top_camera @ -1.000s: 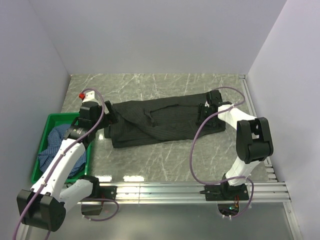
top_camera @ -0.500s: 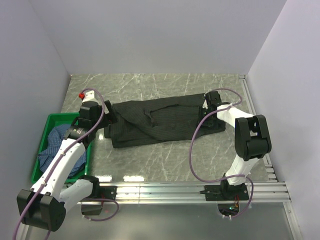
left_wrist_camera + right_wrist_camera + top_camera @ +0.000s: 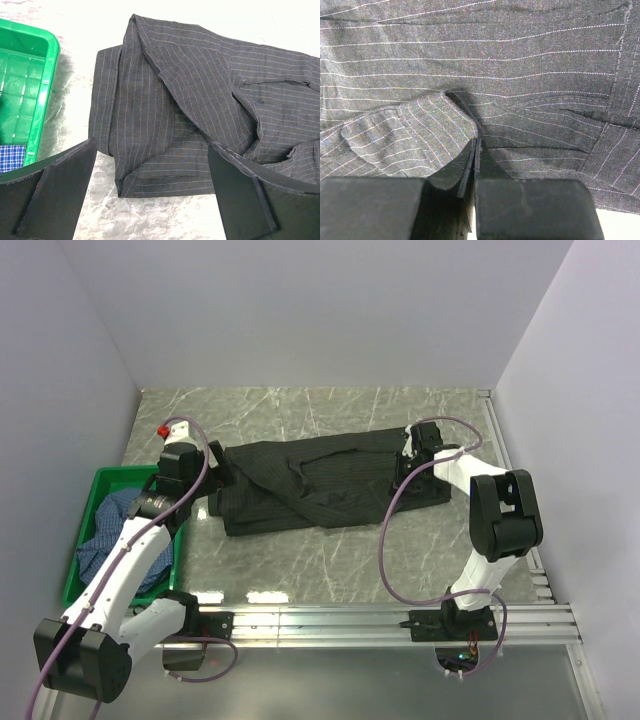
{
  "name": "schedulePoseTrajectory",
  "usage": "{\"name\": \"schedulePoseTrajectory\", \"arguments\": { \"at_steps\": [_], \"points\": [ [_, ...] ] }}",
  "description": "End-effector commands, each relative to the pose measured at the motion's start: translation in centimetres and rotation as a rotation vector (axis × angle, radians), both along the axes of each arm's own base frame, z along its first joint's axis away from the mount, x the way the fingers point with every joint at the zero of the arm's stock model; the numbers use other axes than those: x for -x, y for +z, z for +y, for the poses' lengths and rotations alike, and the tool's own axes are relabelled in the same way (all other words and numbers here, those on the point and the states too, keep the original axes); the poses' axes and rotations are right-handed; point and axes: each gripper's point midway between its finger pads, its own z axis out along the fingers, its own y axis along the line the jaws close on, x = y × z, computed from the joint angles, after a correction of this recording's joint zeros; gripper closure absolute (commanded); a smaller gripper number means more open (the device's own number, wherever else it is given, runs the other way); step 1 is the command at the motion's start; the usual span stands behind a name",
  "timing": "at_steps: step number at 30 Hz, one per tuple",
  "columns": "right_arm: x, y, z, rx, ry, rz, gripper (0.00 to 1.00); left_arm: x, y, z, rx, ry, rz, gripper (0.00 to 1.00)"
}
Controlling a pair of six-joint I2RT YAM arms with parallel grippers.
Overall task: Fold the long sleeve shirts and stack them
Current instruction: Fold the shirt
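Observation:
The black pinstriped long sleeve shirt (image 3: 320,480) lies loosely folded across the middle of the marble table, also seen as dark striped cloth (image 3: 175,100) in the left wrist view. My left gripper (image 3: 215,478) hovers open over its left end, fingers (image 3: 55,195) wide apart with the shirt's lower corner between them and untouched. My right gripper (image 3: 405,472) is at the shirt's right end, shut on a small raised pucker of the black cloth (image 3: 445,120) at its fingertips (image 3: 476,142). The blue checked shirt (image 3: 115,530) lies crumpled in the crate.
A green plastic crate (image 3: 100,475) stands at the left edge of the table, its rim (image 3: 45,80) close beside my left gripper. White walls enclose the table on three sides. Purple cables loop from both arms.
My right gripper's jaws have closed on the cloth at the shirt's right end and shifted slightly left. The left arm has not moved.

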Motion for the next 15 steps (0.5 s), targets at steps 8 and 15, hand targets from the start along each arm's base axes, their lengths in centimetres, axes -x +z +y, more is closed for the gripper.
{"name": "schedulePoseTrajectory", "arguments": {
  "at_steps": [8,15],
  "points": [
    [6.4,7.1,0.7,-0.016,-0.137,-0.005,1.00,-0.6,0.7,0.4,-0.015,0.021,-0.036,0.01],
    [15.5,11.9,5.7,-0.070,0.067,-0.100,1.00,-0.6,0.8,0.6,-0.011,0.032,-0.037,0.01]
  ]
}}
